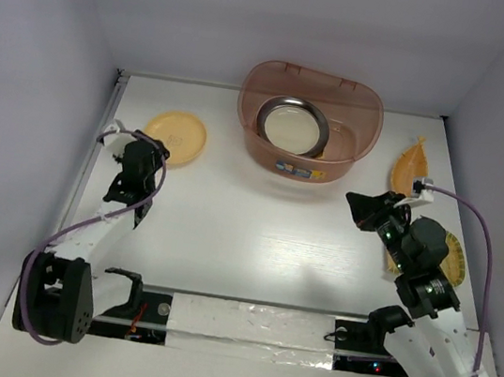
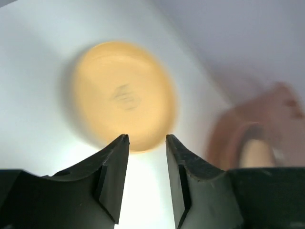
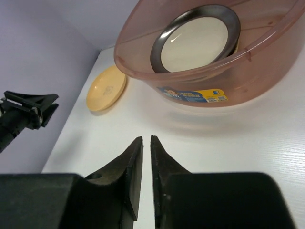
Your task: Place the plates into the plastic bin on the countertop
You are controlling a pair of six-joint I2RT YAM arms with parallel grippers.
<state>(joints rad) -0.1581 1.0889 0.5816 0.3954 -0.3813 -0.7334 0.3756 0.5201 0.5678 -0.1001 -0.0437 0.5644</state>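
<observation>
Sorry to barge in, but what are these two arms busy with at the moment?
They are loading plates into the plastic bin, where a metal plate already lies. The left gripper, open and empty, hovers near the round yellow-orange plate on the countertop. The right gripper, nearly closed and empty, points toward the bin. An orange leaf-shaped plate lies to the right, not yet binned.

Bright, soft light is falling from above. The glossy white tabletop [image 1: 246, 230] is shining in the middle of the top view. The round yellow-orange plate [image 2: 125, 95] is looking blurry in the left wrist view. The shiny round metal plate [image 3: 195, 40] is glinting at the top of the right wrist view.
</observation>
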